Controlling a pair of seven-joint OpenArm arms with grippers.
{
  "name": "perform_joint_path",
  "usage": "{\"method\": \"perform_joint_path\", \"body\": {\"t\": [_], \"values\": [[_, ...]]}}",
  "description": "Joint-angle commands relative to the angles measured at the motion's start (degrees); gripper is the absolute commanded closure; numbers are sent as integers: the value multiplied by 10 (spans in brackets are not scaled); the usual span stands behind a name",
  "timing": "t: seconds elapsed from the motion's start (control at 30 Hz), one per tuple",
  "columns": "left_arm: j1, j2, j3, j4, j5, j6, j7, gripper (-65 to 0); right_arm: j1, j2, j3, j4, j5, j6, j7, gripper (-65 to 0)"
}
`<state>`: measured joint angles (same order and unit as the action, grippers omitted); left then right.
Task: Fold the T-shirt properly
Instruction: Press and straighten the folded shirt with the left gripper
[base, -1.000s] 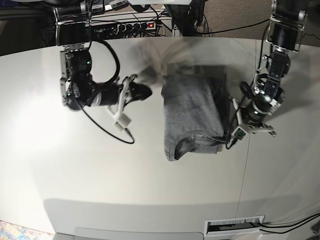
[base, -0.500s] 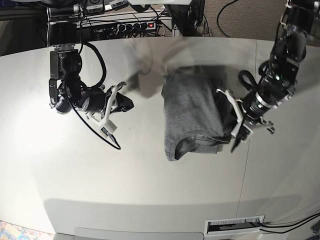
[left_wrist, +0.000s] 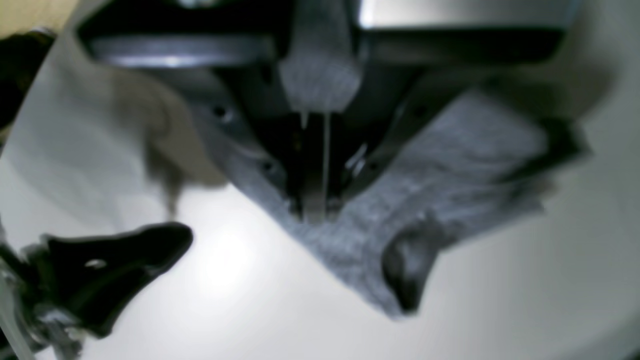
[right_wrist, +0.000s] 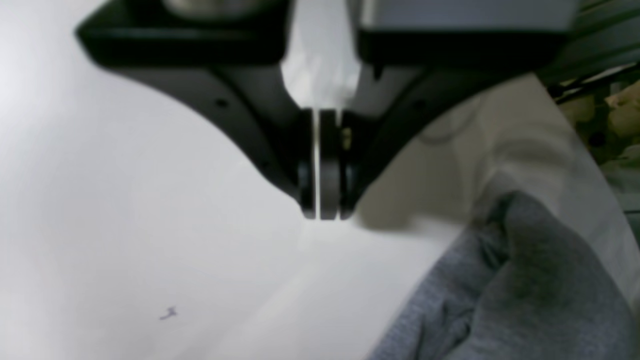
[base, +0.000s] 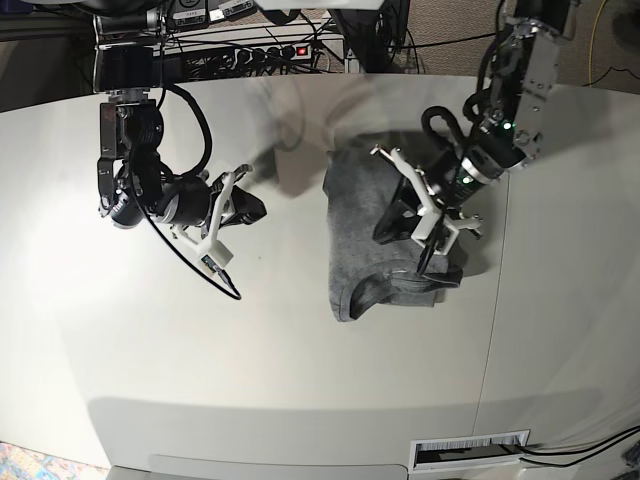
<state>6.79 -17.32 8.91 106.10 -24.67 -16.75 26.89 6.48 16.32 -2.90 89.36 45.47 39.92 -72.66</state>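
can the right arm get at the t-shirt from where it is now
Probably yes. The right pincer hangs shut over bare table, off to the side of the T-shirt, with nothing lying between them. The left pincer is already over the shirt's far side, so crowding there is the only concern.

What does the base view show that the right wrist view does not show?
Only the base view shows the left gripper over the folded T-shirt, the collar near the front edge, and the power strip behind the table. Only the right wrist view shows the right gripper shut and empty, close up. Both show grey shirt on the white table.
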Motion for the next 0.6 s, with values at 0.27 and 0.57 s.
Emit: {"method": "perform_joint_path", "body": {"t": [0.27, 0.57], "values": [[-17, 20, -3, -156, 108, -49, -102, 0, 11, 5, 4, 10, 12, 1, 2, -14], [-61, -5, -3, -262, 186, 22, -146, 0, 11, 7, 4, 10, 12, 1, 4, -14]]}}
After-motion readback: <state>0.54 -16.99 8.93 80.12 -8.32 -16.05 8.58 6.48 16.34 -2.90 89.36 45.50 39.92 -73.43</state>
